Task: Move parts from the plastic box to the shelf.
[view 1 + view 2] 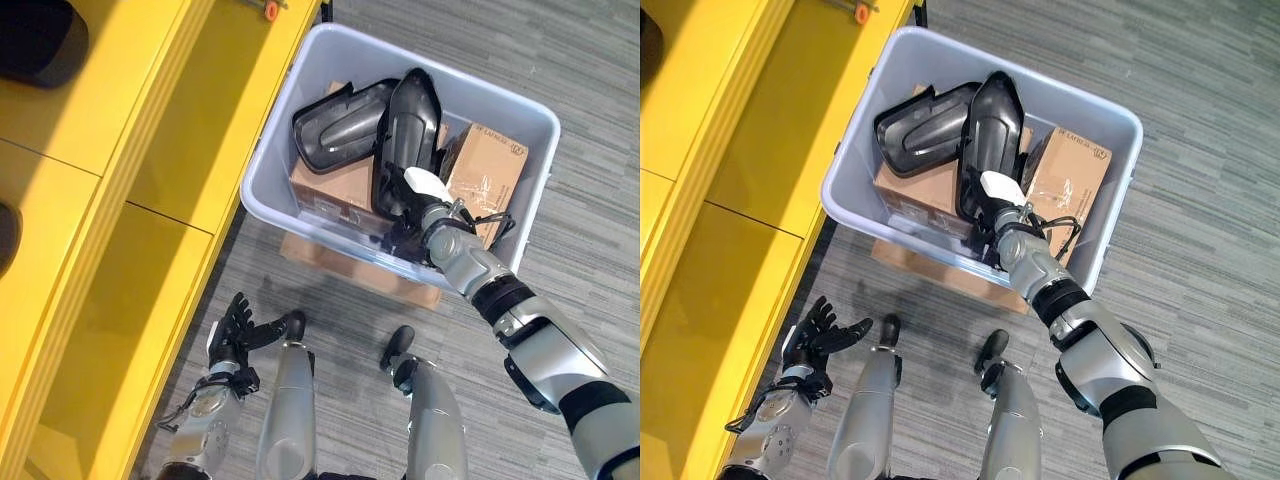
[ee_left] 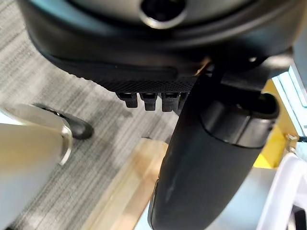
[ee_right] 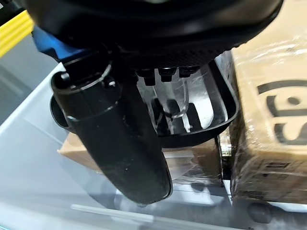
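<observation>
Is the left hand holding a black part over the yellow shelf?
No, the left hand hangs open and empty beside the yellow shelf, above the floor.

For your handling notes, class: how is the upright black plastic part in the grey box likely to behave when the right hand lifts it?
The black part looks like a thin moulded shell, so probably stiff and light for its size. Its glossy surface may slip in the right hand. It leans on a cardboard box, so it could tip once disturbed.

R robot hand (image 1: 1002, 222) on black part (image 1: 990, 140) in plastic box (image 1: 855, 215).
</observation>
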Controlling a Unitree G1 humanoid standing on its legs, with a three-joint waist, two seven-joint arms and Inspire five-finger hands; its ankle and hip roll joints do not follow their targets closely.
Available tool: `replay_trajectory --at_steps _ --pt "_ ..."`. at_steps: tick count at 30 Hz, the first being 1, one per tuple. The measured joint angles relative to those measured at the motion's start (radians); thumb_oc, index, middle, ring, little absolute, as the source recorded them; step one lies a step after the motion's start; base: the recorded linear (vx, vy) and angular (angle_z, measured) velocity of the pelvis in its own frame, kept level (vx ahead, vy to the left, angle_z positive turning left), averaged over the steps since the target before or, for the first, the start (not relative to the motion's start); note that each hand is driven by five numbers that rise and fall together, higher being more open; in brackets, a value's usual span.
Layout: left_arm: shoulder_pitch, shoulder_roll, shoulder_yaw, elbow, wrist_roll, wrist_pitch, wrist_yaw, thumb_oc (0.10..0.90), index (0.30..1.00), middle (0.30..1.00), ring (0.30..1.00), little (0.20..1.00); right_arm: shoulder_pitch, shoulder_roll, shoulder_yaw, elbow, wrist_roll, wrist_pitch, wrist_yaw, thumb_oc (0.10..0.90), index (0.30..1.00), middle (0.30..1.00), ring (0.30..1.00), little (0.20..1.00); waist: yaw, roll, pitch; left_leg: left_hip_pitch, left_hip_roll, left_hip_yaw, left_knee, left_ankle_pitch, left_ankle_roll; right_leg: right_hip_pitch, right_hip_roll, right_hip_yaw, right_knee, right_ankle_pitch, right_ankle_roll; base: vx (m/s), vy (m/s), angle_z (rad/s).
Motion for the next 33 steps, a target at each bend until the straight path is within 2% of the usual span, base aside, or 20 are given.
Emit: replay_trajectory --at_steps 3,8,9,11,12,14,21,22,23,24,28,33 --pt "0.005 0.012 -0.003 -0.007 0.0 -0.001 0.003 0.9 1.0 1.0 1.0 1.0 -0.006 0.011 0.0 0.003 0.008 0.005 -0.009 0.9 1.0 1.0 1.0 1.0 0.002 0.0 0.0 -0.036 -0.002 -0.004 0.061 -0.029 0.009 -0.021 -0.006 0.002 0.032 -0.011 0.004 0.01 0.036 0.0" --pt "-0.001 0.029 -0.006 -0.017 0.0 -0.011 0.021 0.9 1.0 1.0 1.0 1.0 -0.015 0.011 -0.005 0.0 0.008 0.013 -0.047 0.9 1.0 1.0 1.0 1.0 0.0 0.0 0.0 -0.095 -0.017 -0.013 0.116 -0.043 0.015 -0.064 -0.022 0.004 0.068 -0.02 0.001 0.0 0.019 0.06" --pt "-0.001 0.028 -0.008 -0.022 0.0 -0.017 0.021 0.9 1.0 1.0 1.0 1.0 -0.034 0.005 -0.005 0.007 0.01 0.018 -0.06 0.9 1.0 1.0 1.0 1.0 0.001 0.0 0.001 -0.131 -0.026 -0.017 0.136 -0.05 0.016 -0.096 -0.033 0.01 0.091 -0.036 0.013 0.08 0.042 0.11" --pt "-0.001 0.03 -0.02 -0.029 -0.001 -0.018 0.035 0.9 1.0 1.0 1.0 1.0 -0.079 -0.004 -0.009 0.039 0.027 0.01 -0.101 0.9 1.0 1.0 1.0 1.0 -0.002 0.001 0.001 -0.216 -0.038 -0.03 0.21 -0.066 0.019 -0.179 -0.042 0.031 0.166 -0.063 0.014 0.09 0.052 0.16" --pt "-0.004 0.03 -0.027 -0.032 -0.001 -0.019 0.041 0.9 1.0 1.0 1.0 1.0 -0.09 -0.016 -0.009 0.039 0.033 0.008 -0.106 0.9 1.0 1.0 1.0 1.0 -0.003 0.002 0.001 -0.232 -0.049 -0.032 0.239 -0.076 0.019 -0.21 -0.044 0.056 0.203 -0.077 0.013 0.01 0.03 0.12" --pt "-0.005 0.027 -0.028 -0.041 -0.008 -0.018 0.048 0.9 1.0 1.0 1.0 1.0 -0.117 -0.029 -0.012 0.042 0.037 0.01 -0.118 0.9 1.0 1.0 1.0 1.0 -0.003 0.006 0.004 -0.283 -0.052 -0.032 0.266 -0.078 0.018 -0.26 -0.05 0.061 0.229 -0.081 0.014 0.0 0.002 0.04" --pt "-0.006 0.029 -0.047 -0.049 -0.035 -0.018 0.067 0.9 1.0 1.0 1.0 1.0 -0.136 -0.037 0.009 0.072 0.032 -0.002 -0.143 0.9 1.0 1.0 1.0 1.0 -0.005 0.008 0.004 -0.306 -0.057 -0.032 0.29 -0.081 0.019 -0.294 -0.055 0.079 0.271 -0.093 0.01 0.0 -0.009 0.01" --pt "-0.008 0.029 -0.052 -0.057 -0.036 -0.018 0.067 0.9 1.0 1.0 1.0 1.0 -0.141 -0.037 0.009 0.069 0.026 -0.005 -0.154 0.576 0.547 0.547 0.547 0.547 -0.007 0.009 0.004 -0.321 -0.056 -0.031 0.298 -0.083 0.019 -0.312 -0.055 0.082 0.282 -0.094 0.007 0.0 -0.041 -0.03" --pt "-0.012 0.03 -0.054 -0.059 -0.035 -0.018 0.068 0.9 1.0 1.0 1.0 1.0 -0.149 -0.036 0.01 0.077 0.024 -0.008 -0.158 0.459 0.382 0.382 0.382 0.382 -0.008 0.009 0.004 -0.33 -0.056 -0.032 0.307 -0.085 0.018 -0.324 -0.056 0.086 0.295 -0.099 0.003 -0.01 -0.064 -0.03" --pt "-0.017 0.03 -0.057 -0.059 -0.036 -0.018 0.071 0.9 1.0 1.0 1.0 1.0 -0.157 -0.034 0.01 0.086 0.024 -0.01 -0.163 0.4 0.3 0.3 0.3 0.3 -0.008 0.01 0.003 -0.334 -0.056 -0.031 0.315 -0.087 0.016 -0.33 -0.057 0.087 0.307 -0.105 0.001 -0.01 -0.035 0.01" --pt "-0.031 0.031 -0.065 -0.059 -0.036 -0.018 0.081 0.9 1.0 1.0 1.0 1.0 -0.199 -0.021 0.01 0.159 -0.004 -0.021 -0.194 0.4 0.3 0.3 0.3 0.3 -0.005 0.012 0.002 -0.327 -0.054 -0.033 0.317 -0.088 0.015 -0.335 -0.057 0.089 0.329 -0.117 -0.005 -0.01 -0.018 0.02" --pt "-0.039 0.03 -0.069 -0.054 -0.036 -0.018 0.08 0.9 1.0 1.0 1.0 1.0 -0.194 -0.01 0.011 0.16 -0.003 -0.013 -0.159 0.4 0.3 0.3 0.3 0.3 -0.005 0.016 -0.001 -0.285 -0.047 -0.028 0.287 -0.08 0.026 -0.299 -0.056 0.088 0.315 -0.118 -0.009 -0.01 -0.014 0.03"
